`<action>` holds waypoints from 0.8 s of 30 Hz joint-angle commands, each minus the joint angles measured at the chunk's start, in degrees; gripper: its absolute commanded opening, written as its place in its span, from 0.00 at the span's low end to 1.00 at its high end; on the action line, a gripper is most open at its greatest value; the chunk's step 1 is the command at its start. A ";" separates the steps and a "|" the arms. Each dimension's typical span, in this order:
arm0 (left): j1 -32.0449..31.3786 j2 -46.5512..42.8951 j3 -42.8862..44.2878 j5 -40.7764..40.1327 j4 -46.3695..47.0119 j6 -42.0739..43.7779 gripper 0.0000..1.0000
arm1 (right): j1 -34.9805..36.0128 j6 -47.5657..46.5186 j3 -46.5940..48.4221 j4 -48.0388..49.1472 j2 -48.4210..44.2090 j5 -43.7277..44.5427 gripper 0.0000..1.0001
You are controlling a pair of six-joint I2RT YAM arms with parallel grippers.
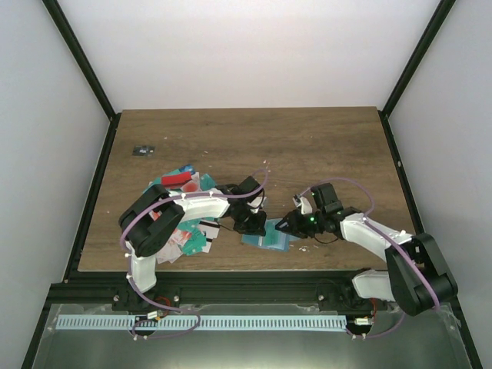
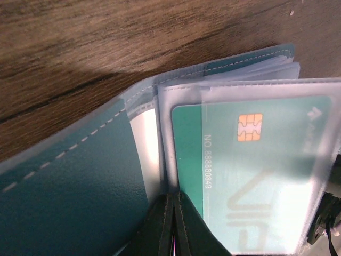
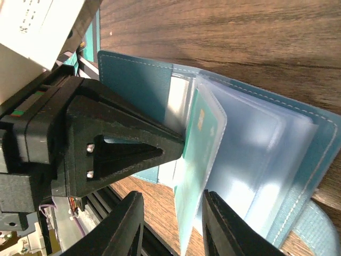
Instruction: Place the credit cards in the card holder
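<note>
The teal-blue card holder [image 1: 270,239] lies open near the table's front edge, its clear inner sleeves fanned out [image 3: 266,154]. A teal card with a gold chip [image 2: 256,176] sits in one sleeve that stands upright [image 3: 200,138]. My left gripper [image 2: 174,224] is shut, and its tip touches the card's edge beside the cover [image 2: 69,186]. In the top view it [image 1: 260,227] is over the holder's left part. My right gripper [image 3: 176,224] is open, with the upright sleeve and card between its fingers but not clamped. It [image 1: 287,226] is at the holder's right. Several loose red, teal and white cards [image 1: 184,223] lie in a pile to the left.
A small dark object [image 1: 142,150] lies at the table's far left. The black frame rail [image 1: 231,278] runs along the front edge just below the holder. The left arm's links [image 1: 192,207] stretch over the card pile.
</note>
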 commanded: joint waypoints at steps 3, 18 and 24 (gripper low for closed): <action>-0.47 1.60 -0.02 -0.59 0.44 -0.70 0.04 | -0.19 -0.85 1.20 2.13 -0.09 -2.32 0.33; -0.57 1.60 -0.02 0.15 1.51 -1.32 0.04 | -0.15 -0.30 -0.39 6.46 3.93 -5.84 0.35; -0.62 1.61 -0.11 0.55 1.67 -1.33 0.04 | -0.23 0.44 -1.21 8.93 3.00 -8.48 0.36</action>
